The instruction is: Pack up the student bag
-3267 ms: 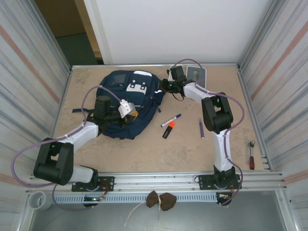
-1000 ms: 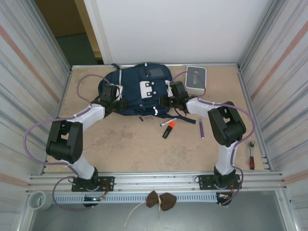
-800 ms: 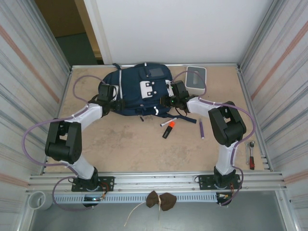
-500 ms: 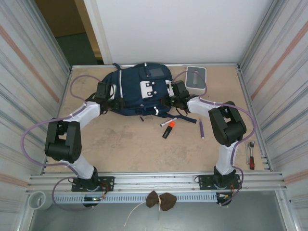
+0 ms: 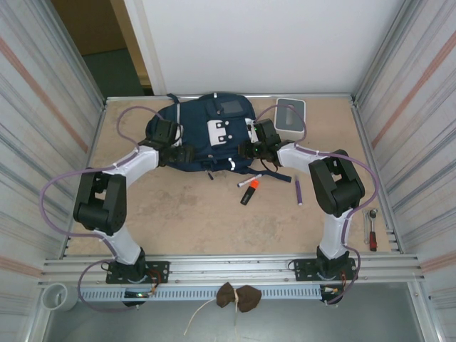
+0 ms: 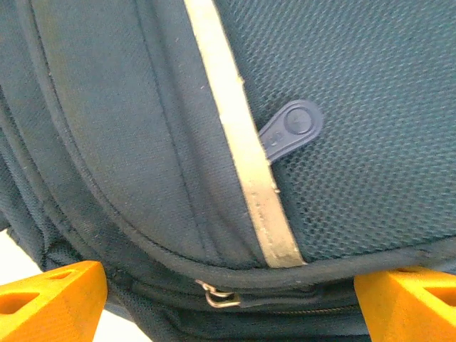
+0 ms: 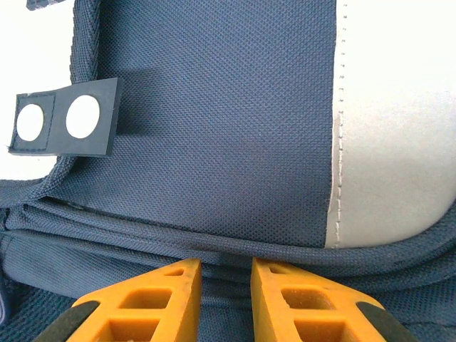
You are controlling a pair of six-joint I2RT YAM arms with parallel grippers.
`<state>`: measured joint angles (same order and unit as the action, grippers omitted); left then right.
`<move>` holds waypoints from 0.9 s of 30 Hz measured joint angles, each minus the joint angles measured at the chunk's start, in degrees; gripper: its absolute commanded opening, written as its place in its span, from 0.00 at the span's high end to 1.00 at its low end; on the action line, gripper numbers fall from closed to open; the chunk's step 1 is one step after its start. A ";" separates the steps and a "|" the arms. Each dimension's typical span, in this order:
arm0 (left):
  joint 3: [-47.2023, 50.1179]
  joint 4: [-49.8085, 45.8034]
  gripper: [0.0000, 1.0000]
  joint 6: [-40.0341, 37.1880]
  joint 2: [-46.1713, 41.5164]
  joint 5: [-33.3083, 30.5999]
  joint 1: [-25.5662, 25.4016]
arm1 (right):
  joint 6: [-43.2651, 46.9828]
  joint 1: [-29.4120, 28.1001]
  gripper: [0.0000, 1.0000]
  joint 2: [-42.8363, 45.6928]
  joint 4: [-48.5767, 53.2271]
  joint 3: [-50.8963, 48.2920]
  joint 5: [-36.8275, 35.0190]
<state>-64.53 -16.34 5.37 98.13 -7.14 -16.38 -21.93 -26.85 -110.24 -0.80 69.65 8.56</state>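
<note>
The student bag (image 5: 214, 132), navy with white patches, lies flat at the back centre of the table. My left gripper (image 5: 182, 153) is at its near-left edge and stands open. In the left wrist view its orange fingertips (image 6: 50, 303) sit wide apart over the bag (image 6: 128, 142), with a metal zipper pull (image 6: 217, 296) between them below the reflective stripe (image 6: 246, 157). My right gripper (image 5: 249, 151) is at the bag's near-right edge. Its fingers (image 7: 164, 299) are drawn close on a fold of the bag's seam (image 7: 226, 246), beside a grey patch (image 7: 392, 121).
A small white-grey box (image 5: 290, 114) stands right of the bag at the back. An orange highlighter (image 5: 249, 191), a pen (image 5: 244, 183) and a purple pen (image 5: 298, 191) lie in front of the bag. A ratchet (image 5: 371, 229) lies at the right edge. Corrugated walls close both sides.
The bag was turned and shifted toward the back since the earliest frame. In the last second my left gripper moved right, in against the bag's left edge. The right arm stayed put.
</note>
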 measured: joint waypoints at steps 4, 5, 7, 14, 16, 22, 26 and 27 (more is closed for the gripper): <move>-1.66 -2.29 0.17 -0.85 1.60 -1.79 -0.15 | 0.00 0.00 0.76 -0.02 0.39 0.20 0.00; -1.86 -2.73 0.20 -1.07 1.70 -2.34 -0.20 | 0.00 0.00 0.76 -0.02 0.48 0.26 0.00; -1.99 -3.19 0.26 -1.38 1.70 -2.89 -0.13 | 0.00 0.11 0.76 -0.02 0.70 0.33 0.02; -1.46 -3.32 0.48 -2.10 1.18 -2.25 0.81 | 0.00 0.55 0.76 -0.04 0.98 0.33 0.09; -0.94 -3.13 0.53 -2.14 0.92 -1.31 1.49 | 0.00 0.55 0.77 -0.04 1.07 0.33 0.07; -0.15 -2.89 0.64 -2.12 0.68 0.72 2.82 | 0.00 0.63 0.77 -0.04 1.11 0.33 0.15; 0.11 -2.64 0.70 -2.19 0.17 1.44 2.84 | 0.00 0.66 0.78 -0.07 1.14 0.33 0.07; 0.17 -2.51 0.72 -2.19 0.09 1.57 2.86 | 0.00 0.66 0.78 -0.07 1.14 0.33 0.07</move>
<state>-64.36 -18.85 3.18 98.21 -5.56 -13.52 -21.93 -26.20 -110.30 0.34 69.97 8.62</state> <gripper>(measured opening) 0.306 0.225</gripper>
